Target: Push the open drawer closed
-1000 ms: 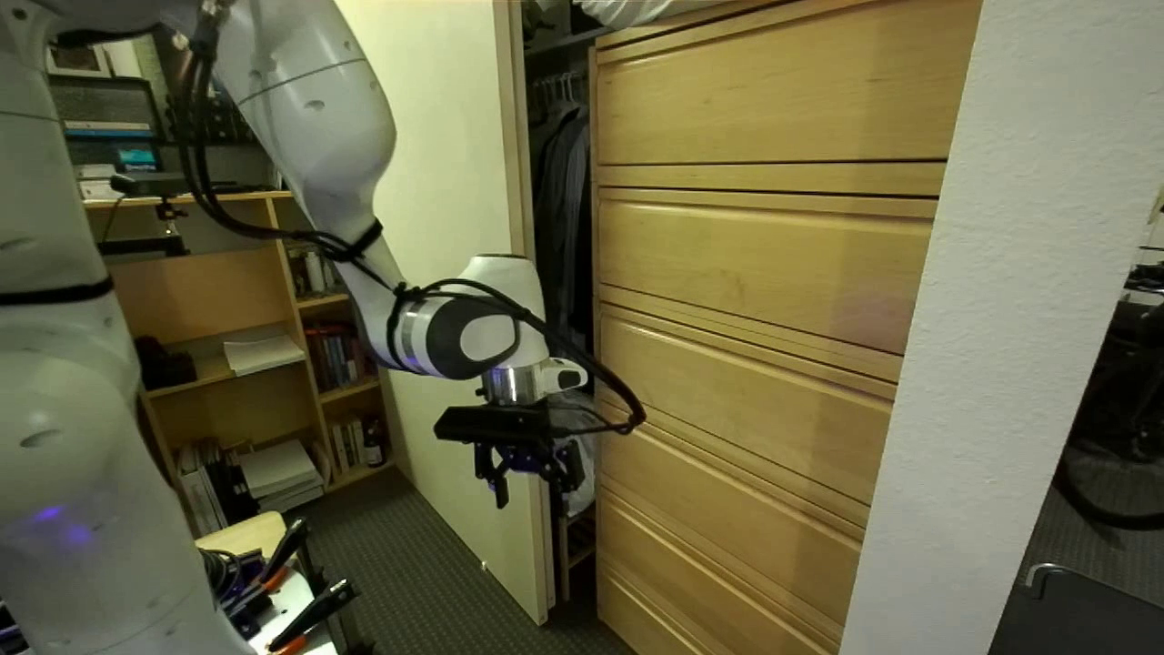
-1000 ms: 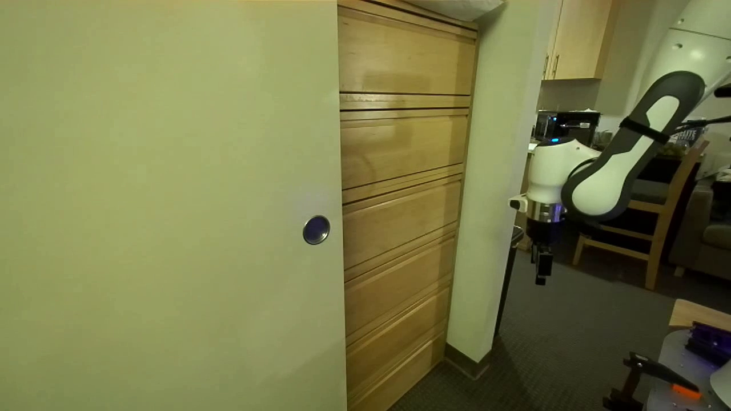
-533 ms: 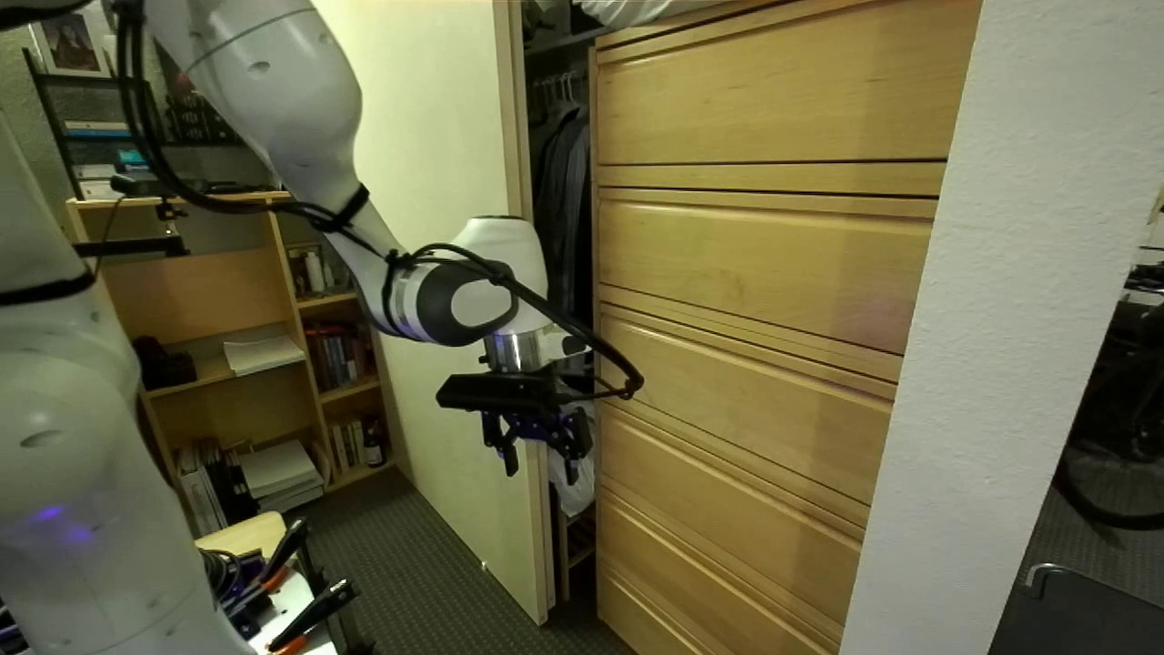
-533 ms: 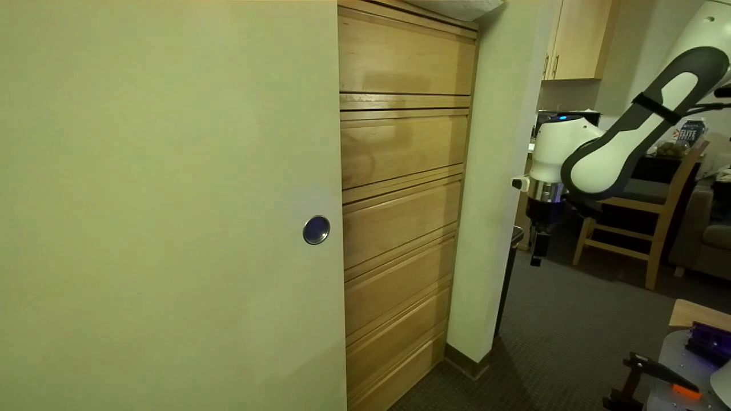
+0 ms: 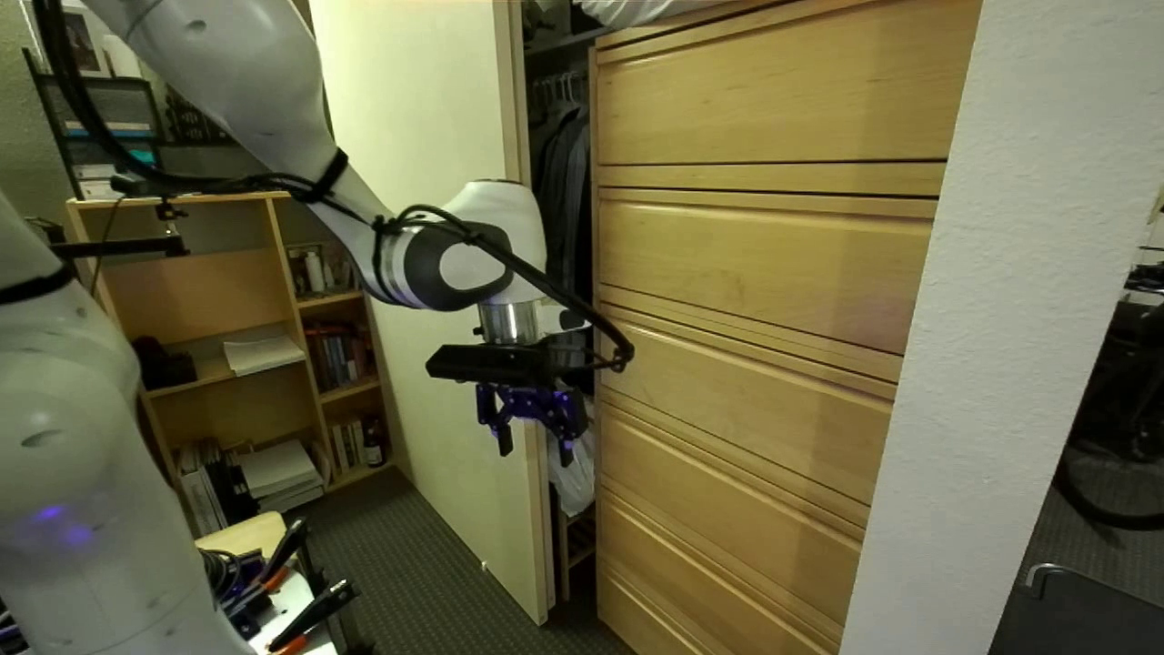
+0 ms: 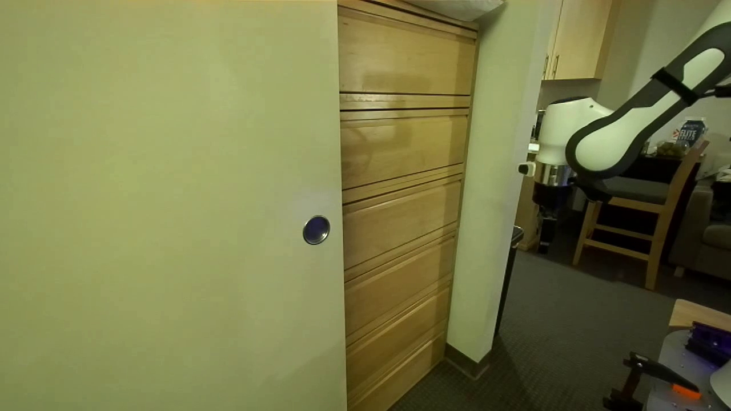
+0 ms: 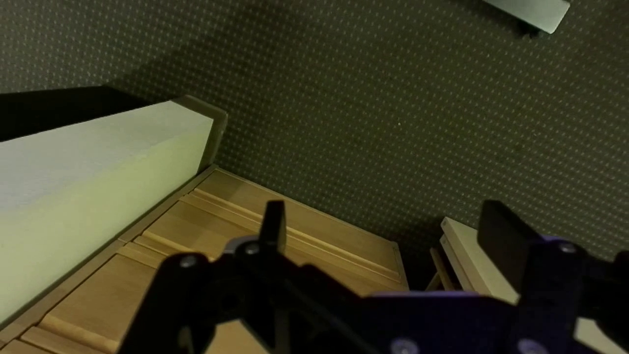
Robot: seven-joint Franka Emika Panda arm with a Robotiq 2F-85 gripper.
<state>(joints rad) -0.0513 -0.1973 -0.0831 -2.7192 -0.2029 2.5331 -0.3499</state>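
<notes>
The light-blond wooden cabinet's drawer fronts (image 5: 755,246) show in both exterior views (image 6: 402,142) and in the wrist view (image 7: 339,236). They look flush with one another. No front visibly stands out and no drawer side walls show, so I cannot tell which front is the task's drawer. My gripper (image 5: 536,446) is open and empty. It points down in front of the cabinet, near the edge of the door panel, apart from the drawer fronts. It also shows in an exterior view (image 6: 545,240), and its spread fingers show in the wrist view (image 7: 383,211).
A tall cream-white door panel (image 5: 446,227) stands left of the cabinet, with hanging clothes (image 5: 566,191) in the gap. A white wall end (image 5: 1000,318) borders the cabinet's right side. A bookshelf (image 5: 205,291) stands behind the arm. Clamps (image 5: 309,614) sit on the robot's stand.
My arm and gripper have risen steadily, with the upper arm drawing back from the cabinet. The gripper stays empty. The drawer fronts and the door panel have not moved.
</notes>
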